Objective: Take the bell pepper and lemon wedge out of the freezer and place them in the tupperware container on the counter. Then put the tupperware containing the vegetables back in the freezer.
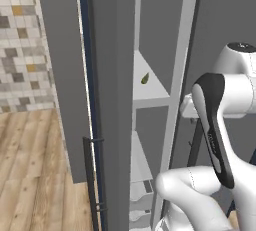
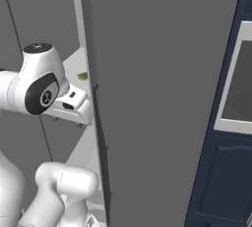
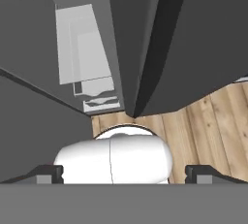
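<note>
The freezer (image 1: 112,100) stands with its dark grey door ajar, showing white inner walls and shelves. The lemon wedge (image 1: 145,78), a small olive-green piece, lies on a white shelf inside and also shows past the door edge as the lemon wedge (image 2: 82,76). My white hand (image 1: 187,106) hovers at the freezer opening, just below and to the right of that shelf. My gripper (image 3: 126,173) is open, pointing down, with nothing between its fingertips (image 3: 48,172). Below it are white freezer drawers (image 3: 82,43). The bell pepper, tupperware container and counter are out of view.
The door's long dark handle (image 1: 90,175) runs down its edge, close to my arm. Navy cabinetry (image 2: 231,172) stands to the right of the freezer. Wooden floor (image 1: 30,175) and a tiled wall (image 1: 20,40) lie to the left.
</note>
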Motion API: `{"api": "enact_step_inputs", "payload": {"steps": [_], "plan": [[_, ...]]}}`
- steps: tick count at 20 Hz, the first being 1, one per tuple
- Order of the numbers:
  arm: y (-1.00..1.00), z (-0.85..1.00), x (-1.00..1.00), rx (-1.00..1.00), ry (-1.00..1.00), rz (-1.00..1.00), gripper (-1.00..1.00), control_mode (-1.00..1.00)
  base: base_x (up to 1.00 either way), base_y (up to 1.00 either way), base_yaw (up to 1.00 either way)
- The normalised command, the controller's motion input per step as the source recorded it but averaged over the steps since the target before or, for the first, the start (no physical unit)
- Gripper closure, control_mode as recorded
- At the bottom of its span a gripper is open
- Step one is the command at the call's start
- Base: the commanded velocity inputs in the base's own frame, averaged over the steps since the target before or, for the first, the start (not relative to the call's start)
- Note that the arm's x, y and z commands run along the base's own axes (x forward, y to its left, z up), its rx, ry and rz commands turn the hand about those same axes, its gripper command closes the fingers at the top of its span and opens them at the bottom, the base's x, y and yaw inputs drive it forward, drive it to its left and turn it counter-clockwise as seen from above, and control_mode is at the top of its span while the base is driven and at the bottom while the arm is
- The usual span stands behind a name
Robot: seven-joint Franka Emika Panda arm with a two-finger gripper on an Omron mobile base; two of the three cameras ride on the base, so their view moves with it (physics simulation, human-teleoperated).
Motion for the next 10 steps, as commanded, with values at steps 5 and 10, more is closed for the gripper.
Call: {"api": "enact_step_inputs", "payload": {"steps": [5,10], "plan": [[0.0,0.0,0.0,0.0,0.0,0.0,-1.0,1.0,0.48,0.48,0.03],[0.42,0.12,0.02,-0.06,-0.04,0.01,-1.0,-1.0,0.03,0.1,0.01]]}}
